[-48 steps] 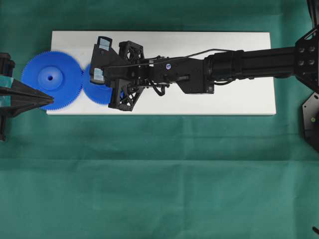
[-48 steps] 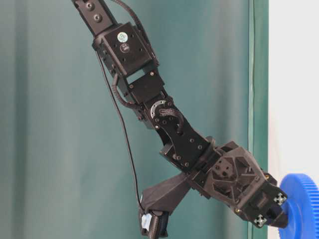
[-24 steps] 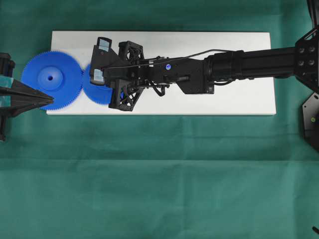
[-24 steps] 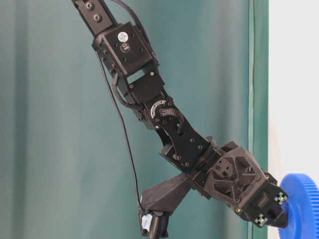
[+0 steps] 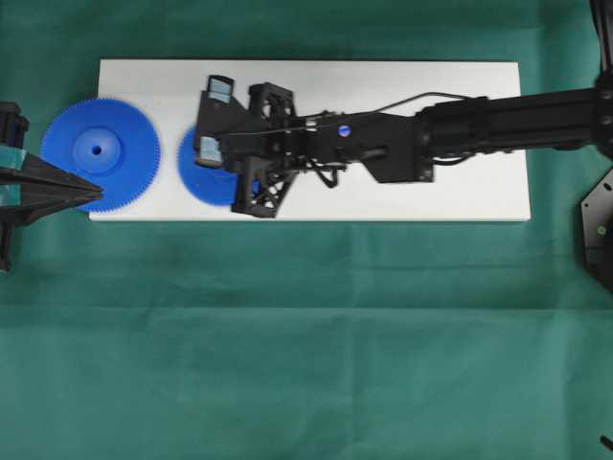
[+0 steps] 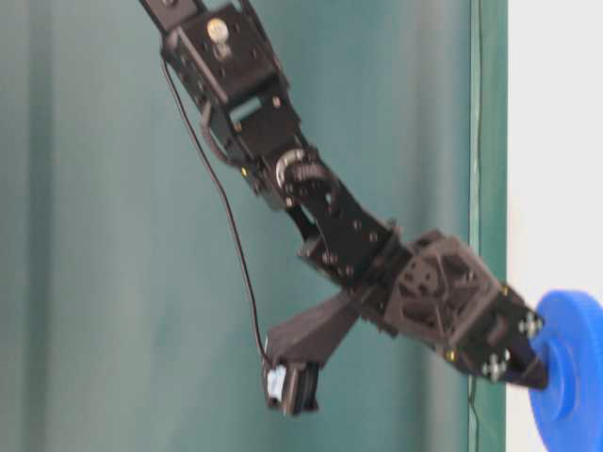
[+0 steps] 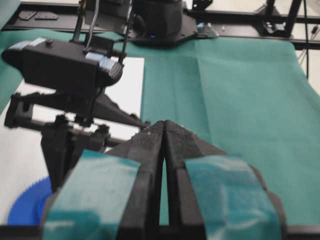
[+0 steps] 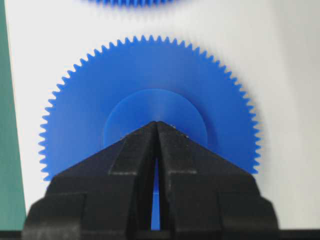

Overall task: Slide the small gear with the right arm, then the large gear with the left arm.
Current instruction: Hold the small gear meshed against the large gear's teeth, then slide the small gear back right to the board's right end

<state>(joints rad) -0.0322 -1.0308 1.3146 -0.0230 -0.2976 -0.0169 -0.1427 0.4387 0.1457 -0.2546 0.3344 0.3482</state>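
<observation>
Counting two blue gears — small gear (image 5: 203,178) under clenched right claw (image 8: 156,124); left claw (image 7: 164,125) clenched.

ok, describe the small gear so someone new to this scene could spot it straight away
Find the white board on the green cloth. Two blue toothed discs lie at its left end; the small gear is the inner one, under the tip of the right arm. It is narrower than the large gear, which overhangs the board's edge, and sits apart from it.
</observation>
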